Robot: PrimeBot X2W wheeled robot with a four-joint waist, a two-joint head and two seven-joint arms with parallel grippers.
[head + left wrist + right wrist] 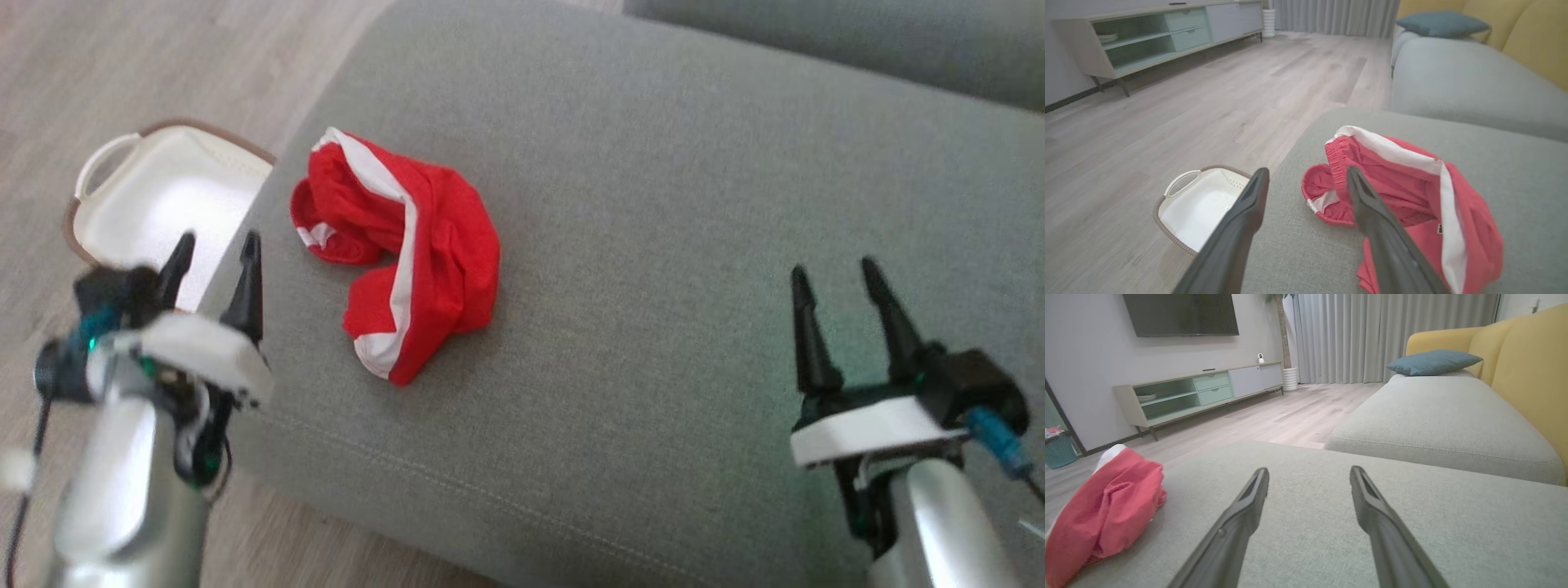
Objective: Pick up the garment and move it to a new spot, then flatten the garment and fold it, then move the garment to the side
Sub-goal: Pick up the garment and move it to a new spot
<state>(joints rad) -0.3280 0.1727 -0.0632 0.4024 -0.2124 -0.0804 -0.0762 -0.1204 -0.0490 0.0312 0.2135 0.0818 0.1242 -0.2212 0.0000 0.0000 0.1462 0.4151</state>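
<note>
Nearest, the left pincer (219, 238) hangs over the left edge of the grey fabric sofa seat (653, 204), its two dark fingers spread wide and empty. The right pincer (834, 268) is just as wide and empty above the seat's right part, well apart from the garment. Just beyond the left pincer, the crumpled red fabric garment with white stripes (441, 245) lies bunched on the seat near its left edge. Past that edge, a white plastic basket with a brown woven rim (155, 196) stands on the pale wooden floor (122, 65). Farther off, a blue-grey cushion (1433, 361) rests on a second grey seat (1445, 416).
</note>
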